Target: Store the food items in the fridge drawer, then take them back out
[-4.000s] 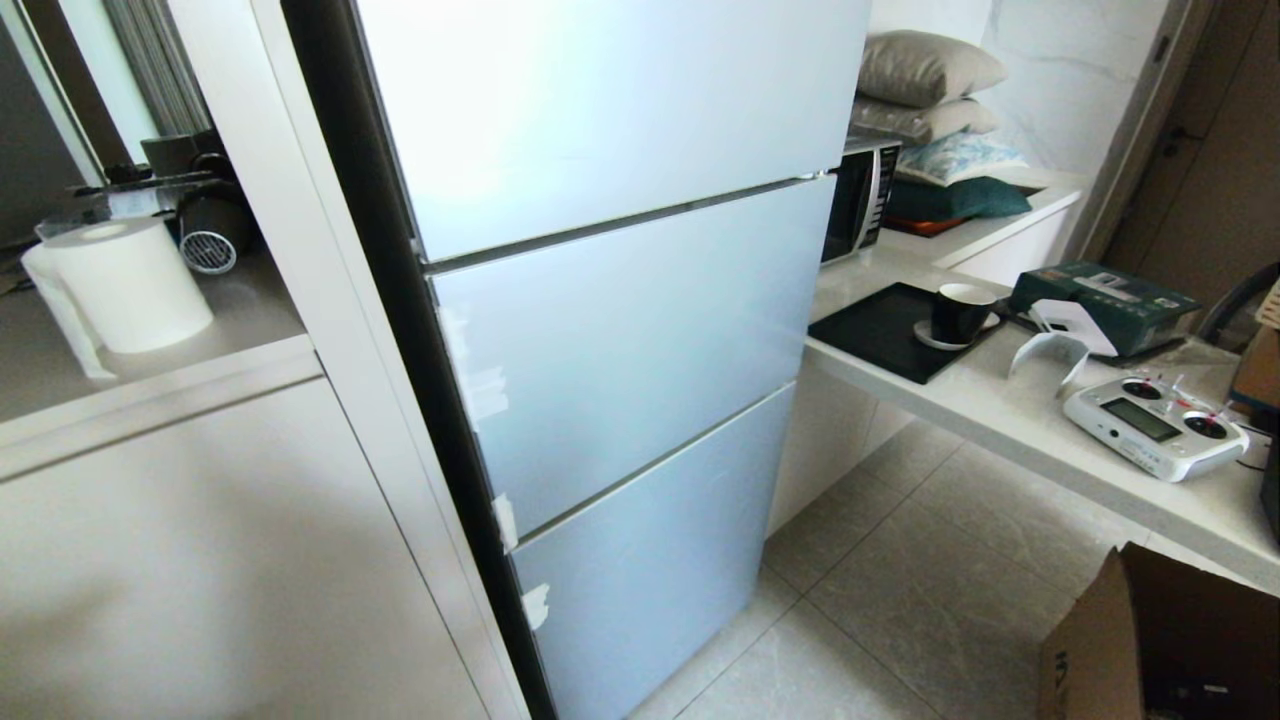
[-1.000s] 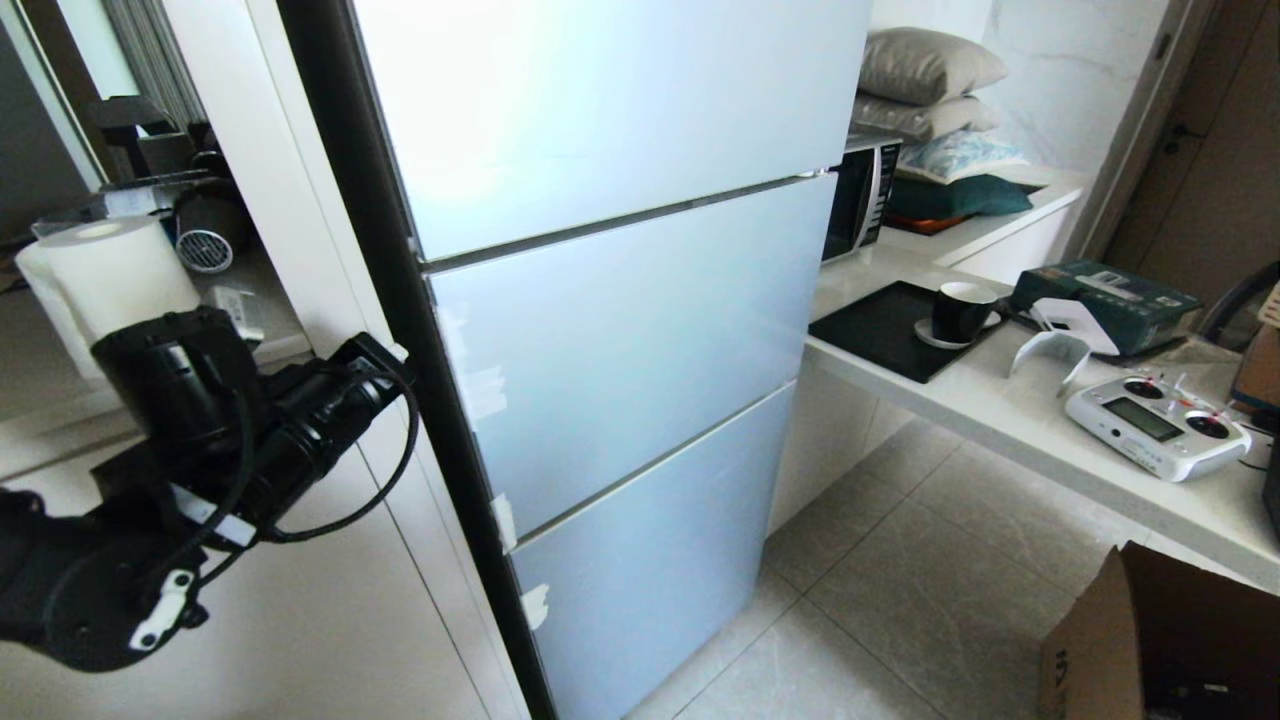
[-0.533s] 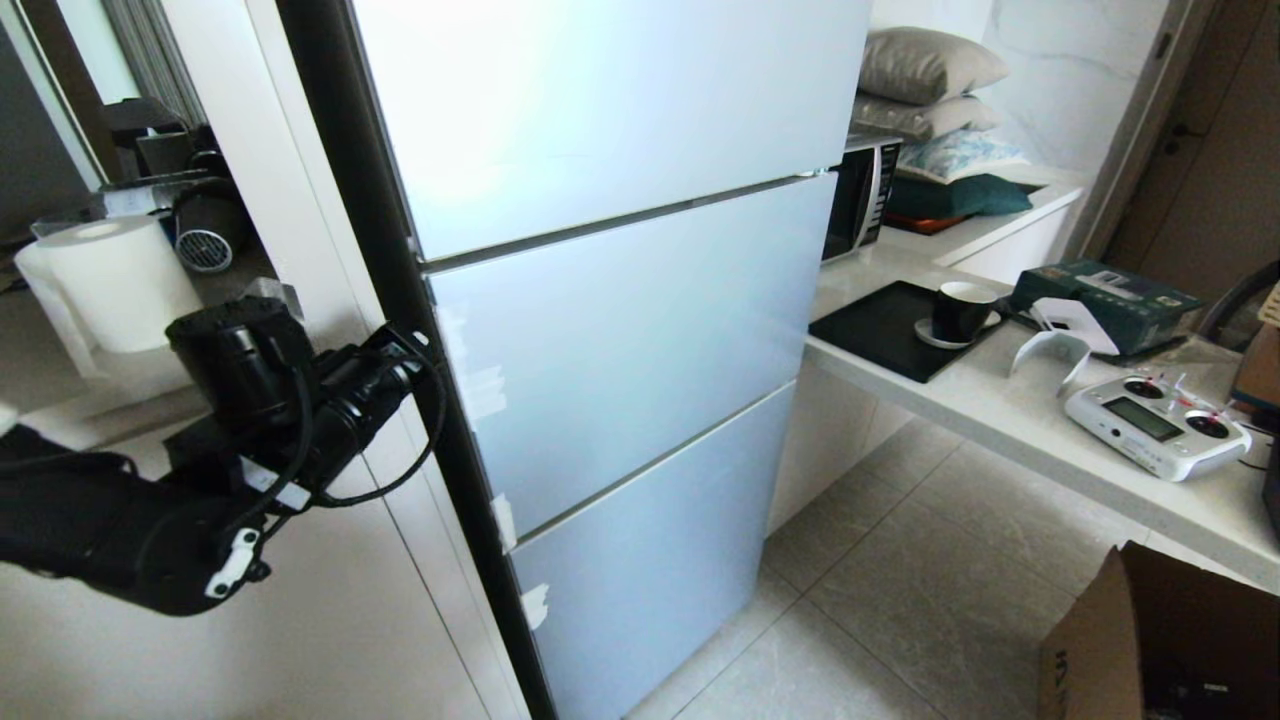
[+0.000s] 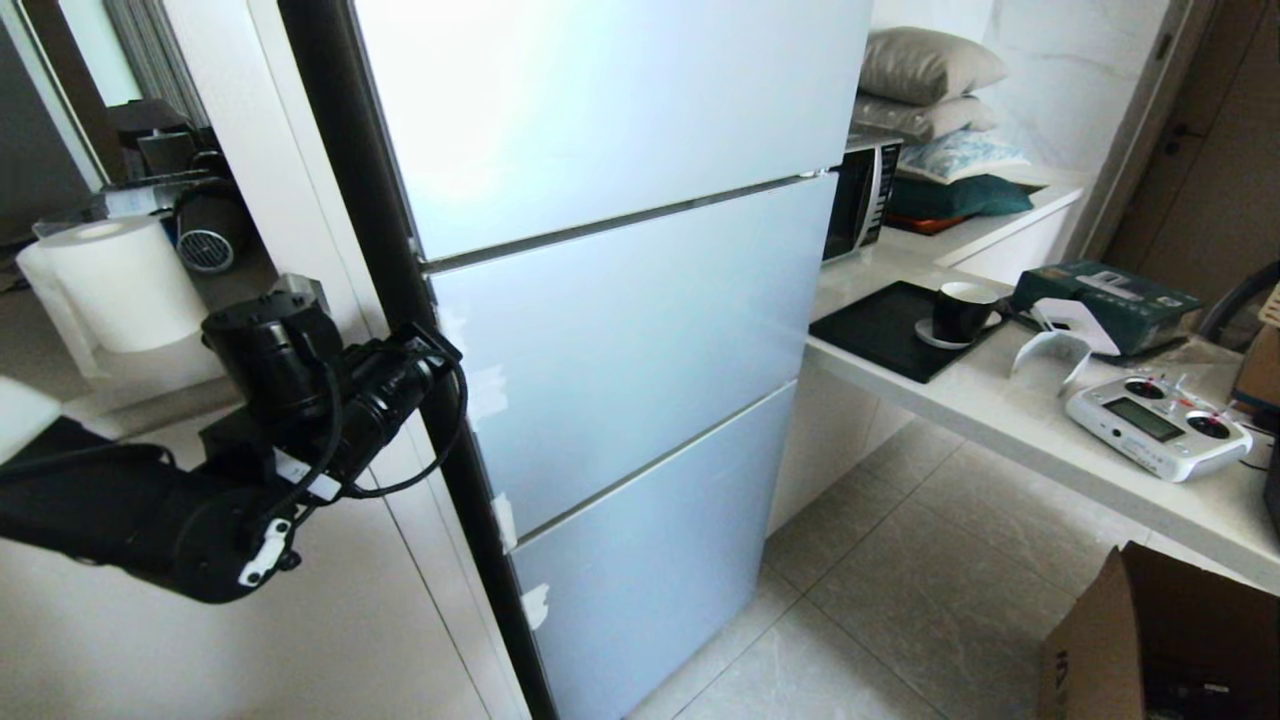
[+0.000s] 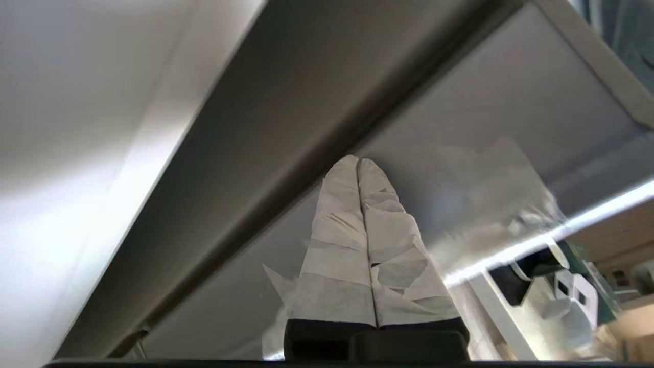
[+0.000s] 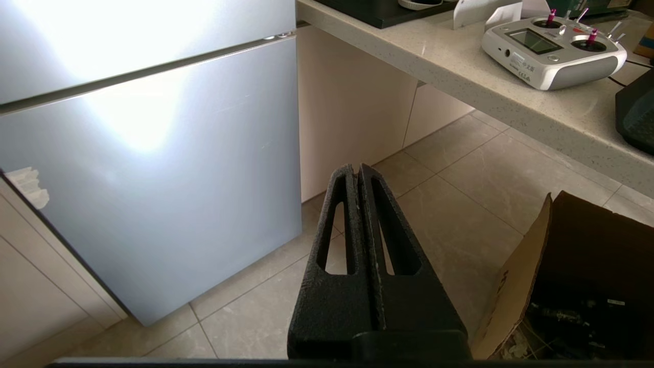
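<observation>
The fridge (image 4: 640,340) stands shut, its three pale blue doors all closed, so the fridge drawer and the food items are hidden. My left arm (image 4: 300,400) reaches in from the left, its end at the dark left edge of the middle door, near white tape scraps (image 4: 487,385). In the left wrist view the left gripper (image 5: 357,161) is shut, its tape-wrapped fingers (image 5: 337,230) pressed together and empty, pointing at the door edge (image 5: 286,168). The right gripper (image 6: 357,168) hangs low over the floor, shut and empty, with the bottom door (image 6: 168,179) beside it.
A white cabinet (image 4: 250,600) flanks the fridge on the left, with a paper roll (image 4: 120,285) on its shelf. To the right a counter (image 4: 1020,420) carries a black cup (image 4: 960,310), a remote controller (image 4: 1155,425) and a microwave (image 4: 860,195). A cardboard box (image 4: 1150,640) stands on the floor.
The left arm came into the head view and has moved up and right, to the fridge's left edge. The fridge doors and the right gripper are unchanged.
</observation>
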